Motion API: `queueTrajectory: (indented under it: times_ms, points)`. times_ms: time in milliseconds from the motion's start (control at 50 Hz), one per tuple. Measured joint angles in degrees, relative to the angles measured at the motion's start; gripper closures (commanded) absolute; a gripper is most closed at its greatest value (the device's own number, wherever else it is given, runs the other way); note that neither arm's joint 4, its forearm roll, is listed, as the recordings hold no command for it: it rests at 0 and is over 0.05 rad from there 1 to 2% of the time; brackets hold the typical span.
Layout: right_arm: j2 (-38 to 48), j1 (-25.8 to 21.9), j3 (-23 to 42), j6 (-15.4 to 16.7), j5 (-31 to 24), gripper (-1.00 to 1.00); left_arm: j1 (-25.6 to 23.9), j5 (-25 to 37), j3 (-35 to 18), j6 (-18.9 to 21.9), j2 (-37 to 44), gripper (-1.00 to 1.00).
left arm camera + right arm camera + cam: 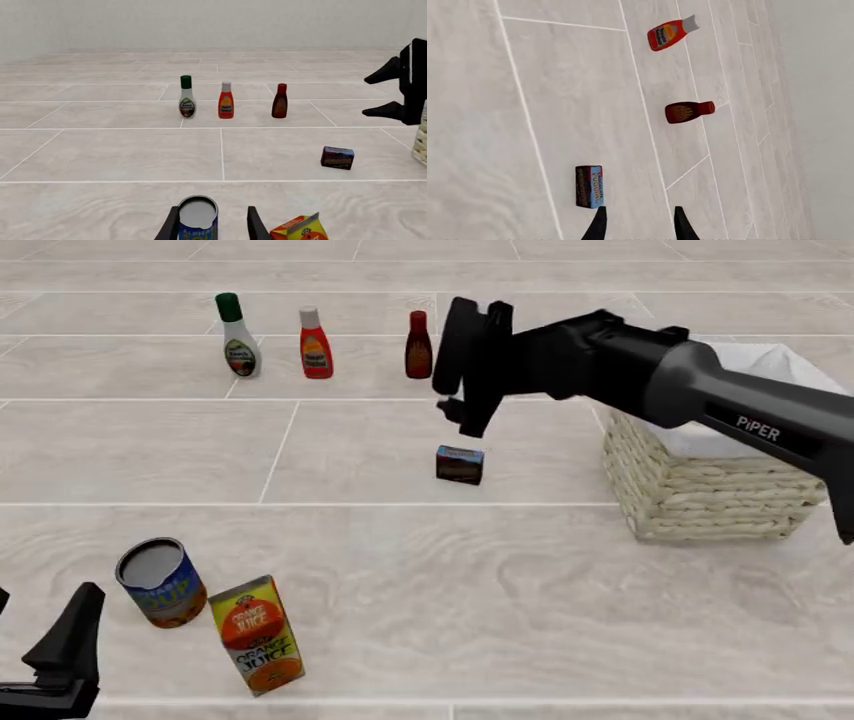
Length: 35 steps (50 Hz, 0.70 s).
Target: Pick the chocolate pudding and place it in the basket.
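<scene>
Near the middle of the tiled table [400, 560], the chocolate pudding [461, 464] is sitting upright and untouched, its blue top edge showing in the right wrist view. Just above and behind it, the right gripper [465, 365] is hanging in the air with its fingers spread and nothing between them. To the right of the pudding, well apart from it, the basket [701, 490] is standing near the right edge, its white cloth lining folding over the rim, partly hidden by the right arm [694, 390] reaching across it. Along the far side, three bottles are standing in a row: a white bottle with a green cap [239, 338], an orange-red bottle [315, 345] and a dark brown bottle [419, 346]. Toward the near left corner, the left gripper [213, 225] is resting low with its fingers parted, a blue tin can [160, 583] standing just ahead of it and an orange juice carton [258, 635] standing just beside the can.
</scene>
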State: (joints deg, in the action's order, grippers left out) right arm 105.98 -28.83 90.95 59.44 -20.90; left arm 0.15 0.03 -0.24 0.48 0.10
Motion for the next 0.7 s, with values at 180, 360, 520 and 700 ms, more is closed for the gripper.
queueTrajectory:
  times_ms: [180, 360, 520, 700]
  points:
    - [2.7, 0.8, 2.9, 0.4, -2.3, -1.00, 0.0, 0.0, 0.0, 0.0, 0.0, -1.00]
    - [5.3, 0.9, 5.1, 0.4, -3.4, -1.00, 0.0, 0.1, 0.0, 0.0, 0.0, -1.00]
    - [7.6, 0.8, 6.7, 0.2, -4.3, -1.00, 0.0, 0.1, -0.1, 0.0, 0.0, -1.00]
    - [9.9, 0.3, 8.7, 0.0, -6.1, -1.00, 0.0, 0.2, -0.2, 0.0, 0.0, -1.00]
